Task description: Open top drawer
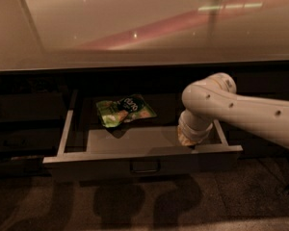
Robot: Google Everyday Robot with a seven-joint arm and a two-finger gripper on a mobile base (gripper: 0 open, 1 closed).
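The top drawer [101,160] stands pulled out from under the counter, its dark grey front toward me with a small loop handle [145,167] in the middle. Pale side rails [65,130] run back along both sides, and its grey floor shows. My gripper [190,139] hangs at the end of the white arm [245,113], just inside the drawer front near the right rail. The wrist hides how it meets the front.
A green snack bag [124,111] lies at the back of the drawer floor. A pale glossy countertop [135,28] overhangs the drawer. Dark cabinet fronts [19,124] flank it on the left, and speckled brown carpet [135,206] lies in front.
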